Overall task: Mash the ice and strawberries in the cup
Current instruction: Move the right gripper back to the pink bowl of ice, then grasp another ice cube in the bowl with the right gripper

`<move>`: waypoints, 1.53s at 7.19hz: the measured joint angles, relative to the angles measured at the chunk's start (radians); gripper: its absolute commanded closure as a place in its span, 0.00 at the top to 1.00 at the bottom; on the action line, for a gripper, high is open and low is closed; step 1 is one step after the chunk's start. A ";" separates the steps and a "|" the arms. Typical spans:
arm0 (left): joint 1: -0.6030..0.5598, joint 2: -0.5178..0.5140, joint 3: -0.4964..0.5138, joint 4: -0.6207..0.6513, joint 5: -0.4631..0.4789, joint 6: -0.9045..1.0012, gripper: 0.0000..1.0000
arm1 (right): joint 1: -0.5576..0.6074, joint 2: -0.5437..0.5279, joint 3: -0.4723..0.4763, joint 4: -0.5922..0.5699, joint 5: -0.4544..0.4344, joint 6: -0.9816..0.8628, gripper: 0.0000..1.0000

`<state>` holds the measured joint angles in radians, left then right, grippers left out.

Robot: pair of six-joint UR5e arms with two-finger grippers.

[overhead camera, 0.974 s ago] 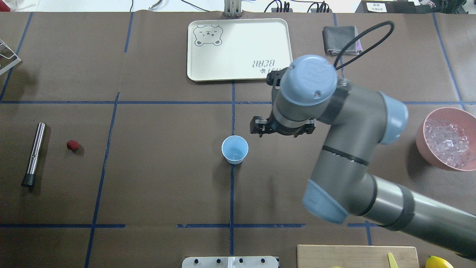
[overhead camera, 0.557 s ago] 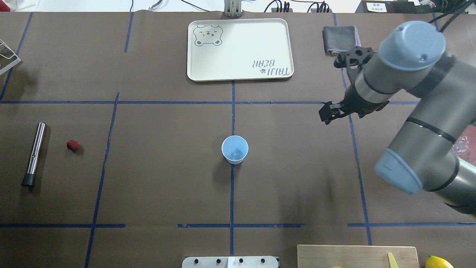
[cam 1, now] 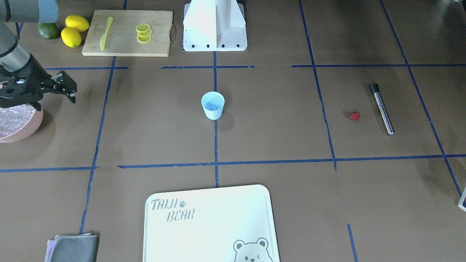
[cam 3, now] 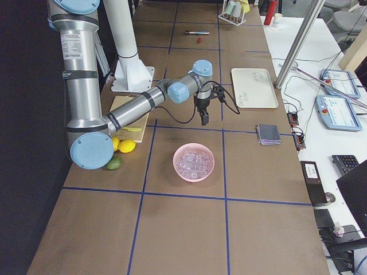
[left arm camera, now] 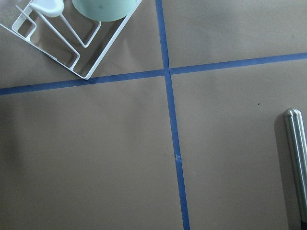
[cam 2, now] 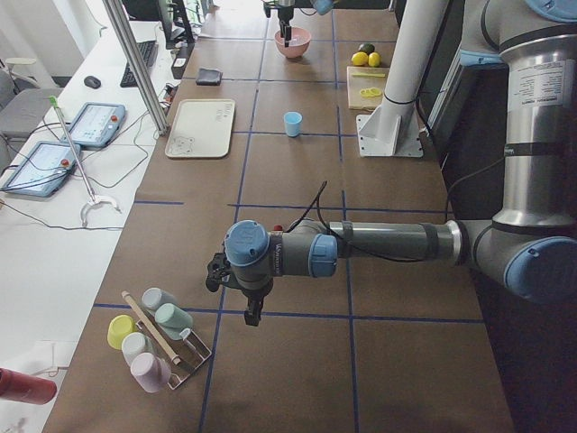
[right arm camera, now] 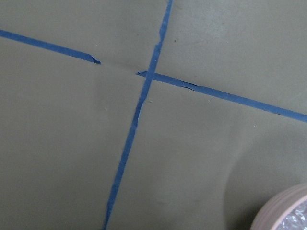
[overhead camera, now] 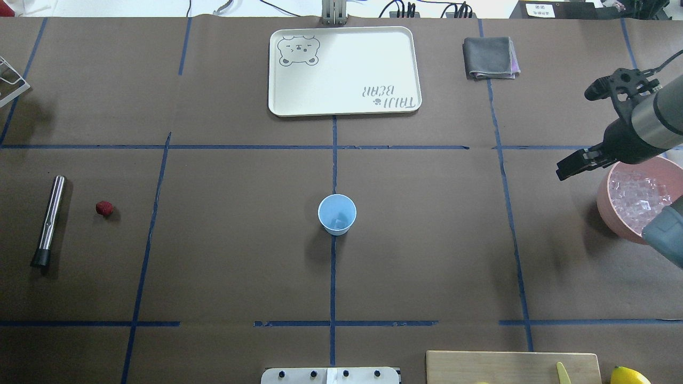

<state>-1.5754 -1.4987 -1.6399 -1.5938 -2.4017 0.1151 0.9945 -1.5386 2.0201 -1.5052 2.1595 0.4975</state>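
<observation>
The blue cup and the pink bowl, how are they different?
The cup is small, pale blue, narrow and tapered; the bowl is wide and pink. The cup stands at the table's middle, the bowl near its edge on the robot's right. The bowl is heaped with ice; the cup looks nearly empty, its contents hard to make out. Both stand upright and open-topped.

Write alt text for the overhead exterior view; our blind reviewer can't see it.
A pale-blue cup stands at the centre of a brown table, while the right gripper hovers near a pink bowl of ice at the right edge. A red strawberry and a metal rod lie far left.
</observation>
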 measured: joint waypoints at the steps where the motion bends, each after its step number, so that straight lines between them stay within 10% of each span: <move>1: 0.000 0.000 0.000 0.000 0.000 0.000 1.00 | 0.022 -0.041 -0.003 0.023 0.013 -0.038 0.89; 11: 0.000 0.000 -0.003 0.000 0.000 0.000 1.00 | 0.070 -0.209 -0.163 0.276 0.034 -0.102 0.76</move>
<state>-1.5754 -1.4987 -1.6426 -1.5938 -2.4020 0.1151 1.0641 -1.7481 1.8573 -1.2288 2.1932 0.3953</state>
